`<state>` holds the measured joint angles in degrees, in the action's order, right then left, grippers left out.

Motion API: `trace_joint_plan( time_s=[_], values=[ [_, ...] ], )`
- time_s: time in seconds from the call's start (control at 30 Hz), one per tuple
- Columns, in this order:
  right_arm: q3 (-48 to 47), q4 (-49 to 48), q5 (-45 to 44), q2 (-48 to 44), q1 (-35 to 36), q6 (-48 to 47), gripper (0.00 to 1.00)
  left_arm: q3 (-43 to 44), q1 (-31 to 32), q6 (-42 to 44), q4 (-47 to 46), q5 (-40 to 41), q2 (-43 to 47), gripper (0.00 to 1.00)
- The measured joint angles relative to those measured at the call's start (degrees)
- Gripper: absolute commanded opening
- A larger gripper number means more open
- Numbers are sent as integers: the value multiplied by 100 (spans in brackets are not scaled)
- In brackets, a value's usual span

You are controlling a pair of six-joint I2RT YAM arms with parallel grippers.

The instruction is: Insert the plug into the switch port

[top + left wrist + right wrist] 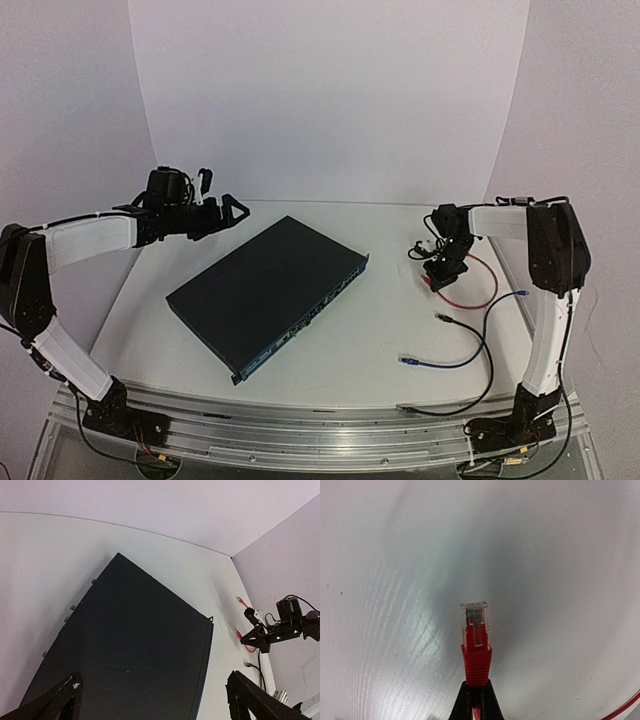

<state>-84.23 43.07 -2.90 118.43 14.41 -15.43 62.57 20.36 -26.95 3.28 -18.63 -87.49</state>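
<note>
Right end effector pinches red plug | no legible writing

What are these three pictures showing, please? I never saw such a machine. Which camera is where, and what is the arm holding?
You see two robot arms bolted to the near edge of a white table. The wide picture comes from a fixed camera above and behind them. The other two pictures come from small cameras on the wrists of the arms.

On the table lies the switch, a flat dark box with a row of small sockets along one thin side. To its right lie loose cables: a red cable, a blue cable and a black cable.

The right pincer is closed on the red boot of the plug, whose clear tip points away from the camera, just over the table. The left pincer is wide open and empty, above the far left corner of the switch.
</note>
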Motion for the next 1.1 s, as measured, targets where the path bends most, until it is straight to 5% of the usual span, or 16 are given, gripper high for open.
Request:
trace_joint_plan(
  time_s=[0.53,0.77,1.1],
  values=[
    [1231,-1097,2146,-3081,342,-1411,0,20,544,771,-713,-1755,-196,100],
    [1541,-1135,3346,-3498,470,-1804,0,592,1476,1726,-471,-2445,-722,100],
    [1543,-1128,4703,-3748,476,-1873,0,1656,1752,2067,-490,-3127,-1464,99]
  ],
)
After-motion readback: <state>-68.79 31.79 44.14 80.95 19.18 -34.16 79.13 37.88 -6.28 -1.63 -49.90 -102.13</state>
